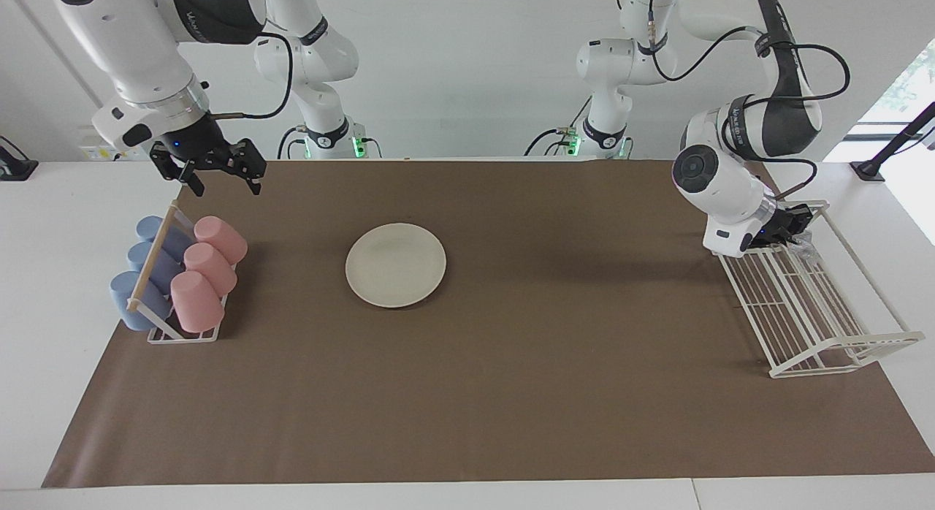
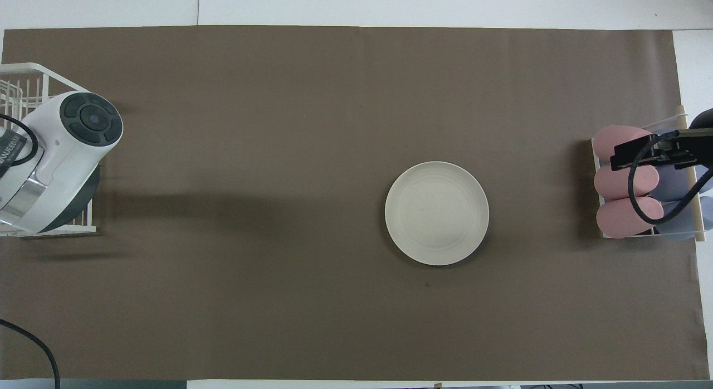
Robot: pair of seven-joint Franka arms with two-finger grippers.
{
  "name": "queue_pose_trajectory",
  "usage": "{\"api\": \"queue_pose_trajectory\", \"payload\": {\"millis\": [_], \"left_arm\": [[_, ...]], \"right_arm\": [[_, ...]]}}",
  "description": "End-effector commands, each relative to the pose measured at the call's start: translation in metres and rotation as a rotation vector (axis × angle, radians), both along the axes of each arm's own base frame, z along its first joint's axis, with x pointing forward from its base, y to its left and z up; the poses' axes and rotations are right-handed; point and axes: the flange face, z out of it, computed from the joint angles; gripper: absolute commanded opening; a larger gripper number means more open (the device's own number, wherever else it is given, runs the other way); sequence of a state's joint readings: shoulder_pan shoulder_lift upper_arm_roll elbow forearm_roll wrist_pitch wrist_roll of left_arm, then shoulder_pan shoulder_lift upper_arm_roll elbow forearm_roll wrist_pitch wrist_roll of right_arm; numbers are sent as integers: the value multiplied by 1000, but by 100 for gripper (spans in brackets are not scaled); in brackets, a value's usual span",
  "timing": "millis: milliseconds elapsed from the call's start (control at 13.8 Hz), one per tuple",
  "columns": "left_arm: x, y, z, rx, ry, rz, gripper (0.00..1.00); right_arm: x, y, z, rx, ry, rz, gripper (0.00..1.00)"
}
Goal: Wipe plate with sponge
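The cream-white plate (image 1: 395, 264) lies flat on the brown mat, bare, and also shows in the overhead view (image 2: 436, 213). My left gripper (image 1: 798, 229) is at the middle of the white wire rack's length, at the left arm's end of the table. It is shut on a small clear glass (image 1: 806, 241), which hangs at its tips inside the rack. In the overhead view the left arm hides both. My right gripper (image 1: 217, 175) is open and empty in the air, over the middle of the cup holder.
A small holder with pink cups (image 1: 208, 265) and blue cups (image 1: 142, 276) lying on their sides stands at the right arm's end of the table. The brown mat (image 1: 555, 364) covers most of the table.
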State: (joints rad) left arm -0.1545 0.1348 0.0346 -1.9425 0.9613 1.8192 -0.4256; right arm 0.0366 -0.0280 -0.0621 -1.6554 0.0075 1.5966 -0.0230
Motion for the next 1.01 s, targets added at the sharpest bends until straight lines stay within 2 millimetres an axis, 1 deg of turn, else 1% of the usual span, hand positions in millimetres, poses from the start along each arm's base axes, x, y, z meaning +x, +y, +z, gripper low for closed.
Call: {"api": "queue_pose_trajectory", "payload": {"millis": [0,217,580,652,725,797,870,942], "left_arm": [[5,4,1,8,-30,3,0],[5,2,-1,-10,-84,31,0],[4,0,-2,-27,-84,39,0],[4,0,-2,-32,-84,41,8],[4,0,-2,-33,-84,42,28],[4,0,-2,-33,-84,42,81],[4,-1,-2,-37,-85,41,100],[4,-1,-2,-39,-88,38,100]], "right_arm": [[2,-4,4,-3,-14,13,100],[2,-2,4,-5,-14,13,100],[2,-2,4,-6,-12,15,100],[2,-1,4,-9,-12,18,100],[2,-2,4,-14,-12,22,100],[2,-2,4,-14,-11,22,100],[2,-2,4,-14,-11,22,100],[2,-2,4,-14,-14,22,100]]}}
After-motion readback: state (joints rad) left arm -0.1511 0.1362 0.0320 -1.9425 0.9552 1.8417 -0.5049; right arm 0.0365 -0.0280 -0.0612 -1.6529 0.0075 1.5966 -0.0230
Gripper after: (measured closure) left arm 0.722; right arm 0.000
